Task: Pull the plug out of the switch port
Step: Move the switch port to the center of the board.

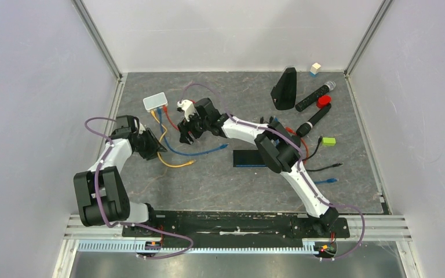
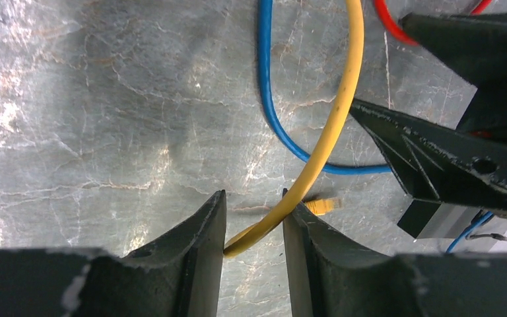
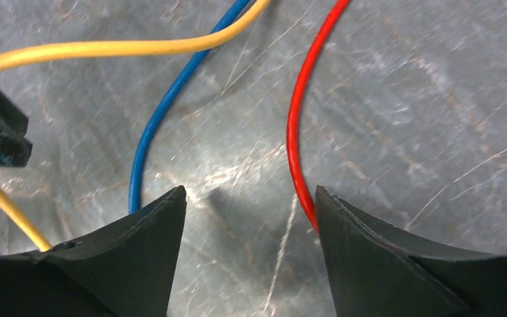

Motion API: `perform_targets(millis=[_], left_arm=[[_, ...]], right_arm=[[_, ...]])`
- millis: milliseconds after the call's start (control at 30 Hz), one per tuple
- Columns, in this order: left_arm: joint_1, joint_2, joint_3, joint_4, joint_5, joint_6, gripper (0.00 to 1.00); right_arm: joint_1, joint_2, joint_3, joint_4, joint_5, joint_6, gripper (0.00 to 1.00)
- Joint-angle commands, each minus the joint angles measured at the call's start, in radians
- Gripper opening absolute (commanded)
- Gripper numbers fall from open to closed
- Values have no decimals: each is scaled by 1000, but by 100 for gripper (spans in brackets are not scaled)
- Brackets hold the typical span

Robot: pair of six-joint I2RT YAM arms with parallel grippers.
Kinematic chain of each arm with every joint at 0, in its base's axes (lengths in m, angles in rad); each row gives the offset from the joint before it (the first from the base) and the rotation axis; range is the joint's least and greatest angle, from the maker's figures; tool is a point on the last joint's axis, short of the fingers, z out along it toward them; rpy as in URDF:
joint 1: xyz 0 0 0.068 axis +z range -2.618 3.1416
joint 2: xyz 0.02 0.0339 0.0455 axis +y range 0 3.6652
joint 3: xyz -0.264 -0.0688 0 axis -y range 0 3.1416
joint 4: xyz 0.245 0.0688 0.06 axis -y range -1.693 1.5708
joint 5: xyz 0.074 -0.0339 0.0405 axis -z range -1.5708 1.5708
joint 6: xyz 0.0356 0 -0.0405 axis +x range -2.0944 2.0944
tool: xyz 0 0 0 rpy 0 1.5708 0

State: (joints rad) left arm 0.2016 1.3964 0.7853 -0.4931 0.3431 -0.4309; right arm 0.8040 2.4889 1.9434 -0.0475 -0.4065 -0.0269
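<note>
Left jaws: we see them parted, straddling the thin yellow cable (image 2: 343,99).
Right jaws: wide apart between thin blue cable (image 3: 165,105) and thin red cable (image 3: 294,132).

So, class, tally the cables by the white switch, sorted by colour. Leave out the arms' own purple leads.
Yellow cable: 1
Blue cable: 1
Red cable: 1
Total: 3
</note>
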Motion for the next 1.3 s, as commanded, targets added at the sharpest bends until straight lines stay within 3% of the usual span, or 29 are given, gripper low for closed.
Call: perform_targets(millis=[0,133,333,533,867,1033,1267], left_arm=[[1,-55,-16,-24,31,-12,42],[-1,-90,-34,-57,48,0,51],[-2,-176,-39,-127,0,20,80],[-1,-229,36,-182,-94,55,83],[-1,-130,126,-169,-91,89,84],[-1,-90,121,-148,-83,91,84],[-1,-49,112,-110,-70,81,85]], right_arm=[[15,-115,-96,-35,-66,-30,71],[42,-235,-302,4,-81,-41,69],[93,-400,-592,122,-76,0,69],[124,-490,-783,204,-93,92,69],[188,-619,-974,220,-71,146,68],[206,-661,-976,192,-122,149,69],[227,-748,-951,155,-59,164,70]])
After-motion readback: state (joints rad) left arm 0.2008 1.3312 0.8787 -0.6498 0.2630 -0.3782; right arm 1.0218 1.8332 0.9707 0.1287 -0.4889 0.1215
